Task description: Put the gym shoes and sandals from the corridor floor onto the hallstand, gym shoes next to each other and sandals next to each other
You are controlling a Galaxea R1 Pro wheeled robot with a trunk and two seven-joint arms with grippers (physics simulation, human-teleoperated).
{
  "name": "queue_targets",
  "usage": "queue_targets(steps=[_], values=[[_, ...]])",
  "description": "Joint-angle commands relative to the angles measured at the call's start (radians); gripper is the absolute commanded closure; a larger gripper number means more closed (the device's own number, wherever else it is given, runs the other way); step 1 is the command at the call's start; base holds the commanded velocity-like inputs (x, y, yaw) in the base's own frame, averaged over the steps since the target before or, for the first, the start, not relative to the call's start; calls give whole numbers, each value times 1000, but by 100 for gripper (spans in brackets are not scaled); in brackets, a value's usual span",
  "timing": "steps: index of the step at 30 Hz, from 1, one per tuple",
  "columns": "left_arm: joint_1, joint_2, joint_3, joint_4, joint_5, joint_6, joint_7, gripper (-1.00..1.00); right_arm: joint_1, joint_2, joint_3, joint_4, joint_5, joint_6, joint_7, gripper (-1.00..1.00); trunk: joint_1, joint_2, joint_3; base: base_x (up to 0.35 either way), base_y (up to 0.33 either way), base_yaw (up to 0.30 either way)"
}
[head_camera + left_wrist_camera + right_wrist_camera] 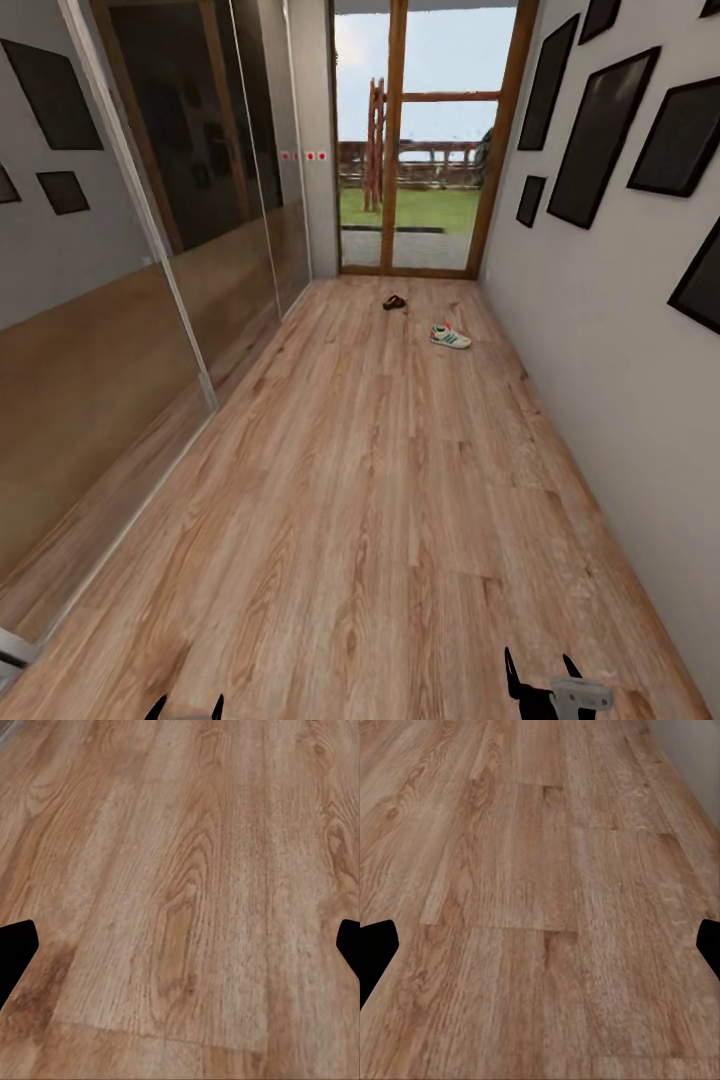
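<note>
Both tools sat low at the near edge of the head view: left tool (186, 708) at 7 o'clock, right tool (543, 680) at 5 o'clock. Each wrist view had the black fingertips spread wide at the frame edges with only bare corridor floor (380, 500) planks between them, so both were released, holding nothing.

Mid corridor: clear planks, mirrored sliding wardrobe doors (150, 300) along the 9 o'clock side, pale wall with dark picture frames (600, 135) along 3 o'clock.

Far end, roughly 12 o'clock from both tools and well apart from them: one gym shoe (450, 336) lying on its sole near the right-hand wall, and just beyond it, slightly toward 11, a small dark brown shape, likely a sandal (394, 302); too small to tell whether one or two. Behind them, the glazed door (425, 140) to the garden.

Risks, as I judged them:
- Long drive needed before any grasp; a drifting base in this narrow corridor could clip the wardrobe doors or the wall.
- Shoe lay close to the wall, so the right arm may have little room to approach.
- Running up too far could nudge the footwear with the base.
</note>
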Motion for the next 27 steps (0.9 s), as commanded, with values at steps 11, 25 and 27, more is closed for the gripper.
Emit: queue_targets(steps=[11,25,27], values=[[-1,-1,8,0,-4,-3,-8,-100,-1,0,-9,1,2,-3,9,-100,0,0,-1,339,-91,0],[-1,-1,8,0,-4,-3,-8,-100,-1,0,-9,1,2,-3,9,-100,0,0,-1,339,-42,0],[-1,-1,8,0,-4,-3,-8,-100,-1,0,-9,1,2,-3,9,-100,0,0,-1,339,-3,0]])
